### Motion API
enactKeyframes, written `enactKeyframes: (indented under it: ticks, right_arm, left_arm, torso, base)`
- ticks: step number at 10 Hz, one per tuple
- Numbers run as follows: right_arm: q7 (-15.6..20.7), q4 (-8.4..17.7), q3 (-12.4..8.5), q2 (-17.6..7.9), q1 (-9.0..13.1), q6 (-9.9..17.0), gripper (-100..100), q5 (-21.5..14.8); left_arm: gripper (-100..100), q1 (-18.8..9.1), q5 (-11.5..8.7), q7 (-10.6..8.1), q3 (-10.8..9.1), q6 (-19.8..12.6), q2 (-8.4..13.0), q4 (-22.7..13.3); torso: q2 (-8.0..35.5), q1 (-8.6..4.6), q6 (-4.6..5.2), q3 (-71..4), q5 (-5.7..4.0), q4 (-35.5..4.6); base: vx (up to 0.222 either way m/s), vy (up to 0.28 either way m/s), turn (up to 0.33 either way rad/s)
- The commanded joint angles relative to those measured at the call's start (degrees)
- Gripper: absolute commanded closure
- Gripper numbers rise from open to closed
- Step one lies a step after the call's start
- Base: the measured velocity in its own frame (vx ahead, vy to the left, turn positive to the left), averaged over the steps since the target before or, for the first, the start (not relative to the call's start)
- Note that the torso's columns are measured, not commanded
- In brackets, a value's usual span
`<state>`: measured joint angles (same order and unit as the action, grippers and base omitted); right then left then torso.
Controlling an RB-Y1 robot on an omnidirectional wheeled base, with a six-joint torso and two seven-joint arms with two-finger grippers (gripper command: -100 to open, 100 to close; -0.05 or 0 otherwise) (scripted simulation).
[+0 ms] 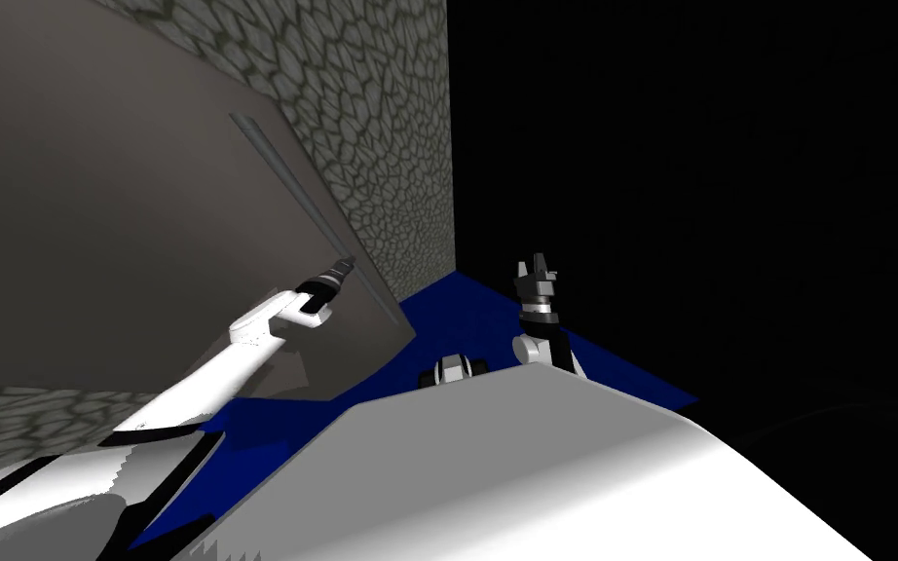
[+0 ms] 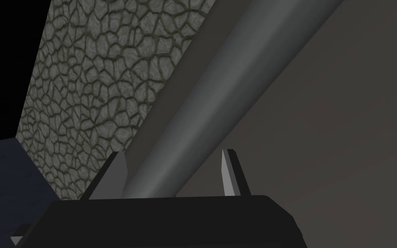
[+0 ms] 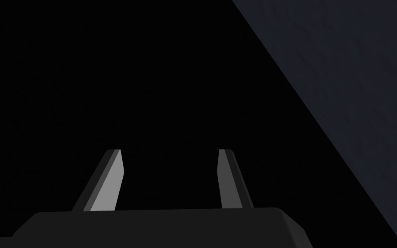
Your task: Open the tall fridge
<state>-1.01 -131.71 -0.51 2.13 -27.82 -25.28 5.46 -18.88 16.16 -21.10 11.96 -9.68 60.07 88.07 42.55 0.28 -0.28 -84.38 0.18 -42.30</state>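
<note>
The tall fridge's grey door (image 1: pixel 96 195) stands in front of me on the left, and a long grey bar handle (image 1: pixel 291 185) runs along its edge. My left gripper (image 1: pixel 345 261) is at the lower part of that handle. In the left wrist view the handle (image 2: pixel 202 107) passes between the fingers of the left gripper (image 2: pixel 172 151). One finger (image 2: pixel 115 172) lies against the bar, while the other (image 2: pixel 230 172) stands a gap away from it. My right gripper (image 1: pixel 537 261) is raised beside my chest, open and holding nothing, as the right wrist view (image 3: pixel 169 150) also shows.
A wall of cracked stone pattern (image 1: pixel 379 127) stands right beside the fridge's handle edge and also appears in the left wrist view (image 2: pixel 94 86). The floor (image 1: pixel 476 312) is dark blue. To the right of the wall lies a black area.
</note>
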Motion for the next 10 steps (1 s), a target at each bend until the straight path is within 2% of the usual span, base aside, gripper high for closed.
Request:
enactKeyframes:
  ticks: [1, 2, 3, 4, 5, 6, 7, 8, 9, 10]
  right_arm:
    - [0.00, 0.00, 0.00, 0.00, 0.00, 0.00, 0, 0.00]
    - [0.00, 0.00, 0.00, -0.01, 0.00, 0.00, 0, 0.00]
    - [0.00, 0.00, 0.00, 0.00, -0.01, 0.00, 0, 0.00]
    - [0.00, 0.00, 0.00, 0.00, 0.00, 0.00, 0, 0.00]
    - [0.00, 0.00, 0.00, 0.00, 0.00, 0.00, 0, 0.00]
    - [0.00, 0.00, 0.00, 0.00, 0.00, 0.00, 0, 0.00]
    - [0.00, 0.00, 0.00, -0.01, 0.00, 0.00, 0, 0.00]
    - [0.00, 0.00, -0.01, -0.01, -0.01, 0.00, 0, 0.00]
    - [0.00, 0.00, 0.00, -0.01, 0.00, 0.00, 0, 0.00]
    - [0.00, 0.00, 0.00, 0.00, -0.01, 0.00, 0, 0.00]
  left_arm:
    - [100, 1.21, -3.19, 1.11, -0.07, 2.87, 1.05, 0.60]
    - [100, 2.96, -5.32, 3.23, 0.00, 5.63, 3.04, 1.85]
    - [100, 2.96, -6.92, 3.23, 0.00, 6.59, 3.04, 1.85]
    - [100, 4.71, -8.66, 5.36, 0.06, 8.73, 5.04, 3.11]
    - [100, 4.71, -10.36, 5.36, 0.06, 10.24, 5.04, 3.11]
    - [100, 4.71, -10.98, 5.36, 0.06, 10.30, 5.04, 3.11]
    - [100, 6.47, -13.04, 7.49, 0.12, 12.93, 7.04, 4.37]
    - [100, 6.47, -14.57, 7.49, 0.12, 14.02, 7.04, 4.37]
    - [100, 8.22, -16.22, 9.61, 0.18, 16.13, 9.03, 5.63]
    - [100, 8.22, -17.89, 9.61, 0.18, 17.74, 9.03, 5.63]
  torso:
    - [-0.14, 0.10, 0.07, -0.09, 0.02, 0.02]
    - [-0.33, 0.09, 0.16, -0.23, -0.02, -0.01]
    - [-0.29, 0.11, -0.02, -0.20, -0.01, 0.02]
    - [-0.27, 0.13, 0.01, -0.18, 0.01, 0.00]
    - [-0.16, 0.16, -0.09, -0.11, 0.05, 0.05]
    - [-0.22, 0.22, -0.01, -0.14, 0.06, 0.05]
    - [-0.35, 0.24, 0.09, -0.25, 0.06, 0.01]
    - [-0.28, 0.26, -0.05, -0.19, 0.09, 0.05]
    - [-0.26, 0.29, -0.03, -0.18, 0.10, 0.02]
    - [-0.21, 0.32, -0.12, -0.14, 0.11, 0.04]
  base:
    - [-0.042, -0.015, 0.008]
    - [-0.046, -0.017, 0.098]
    - [-0.040, -0.021, 0.086]
    - [-0.051, -0.029, 0.130]
    - [-0.050, -0.025, 0.104]
    - [-0.027, -0.010, 0.020]
    - [-0.040, -0.009, 0.111]
    - [-0.039, -0.012, 0.088]
    - [-0.042, -0.015, 0.133]
    - [-0.050, -0.023, 0.090]
